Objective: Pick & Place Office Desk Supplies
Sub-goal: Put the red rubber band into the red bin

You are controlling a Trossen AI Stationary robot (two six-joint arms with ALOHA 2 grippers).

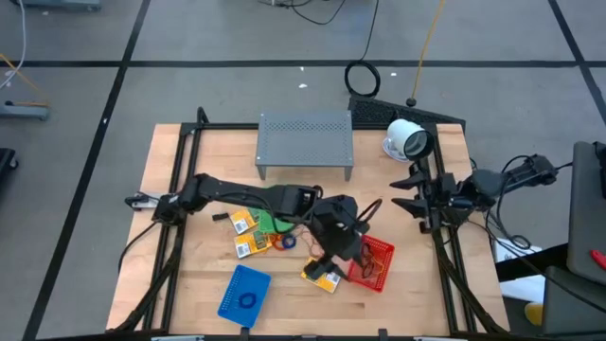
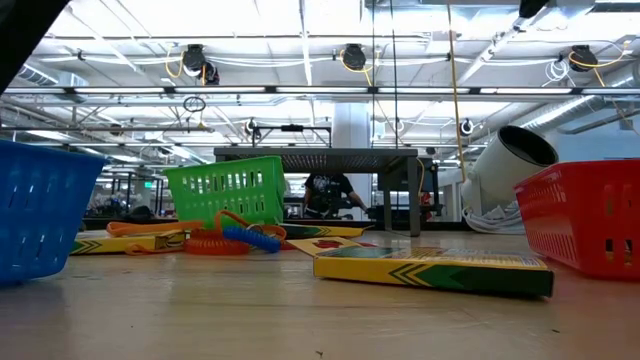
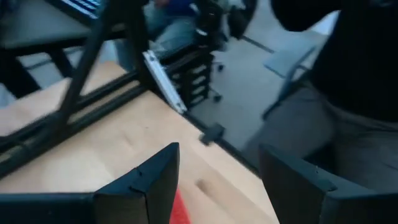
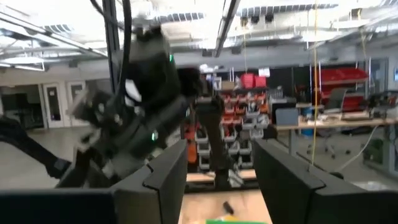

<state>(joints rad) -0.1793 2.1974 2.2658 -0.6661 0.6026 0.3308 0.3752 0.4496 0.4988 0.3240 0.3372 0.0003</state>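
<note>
While the left gripper (image 1: 339, 254) hangs with fingers apart and empty, a yellow packet (image 1: 323, 276) lies well below them beside the red basket (image 1: 377, 261); the right gripper (image 1: 413, 192), parted, waits far off.

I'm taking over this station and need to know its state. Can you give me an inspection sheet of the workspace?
Surface: wooden table, bare at its edges.
Job's things: yellow packets at mid-table, one more by the red basket; orange and blue bands beside the green basket; blue basket near the front edge.
Clutter: grey perforated shelf and white round device at the back.
Grippers: left pincer open, empty, reaching over the red basket; right pincer open, empty, parked at the table's right side.
Cables: black coil on the floor behind.
Surroundings: workshop room; a person's clothing shows in the left wrist view.
</note>
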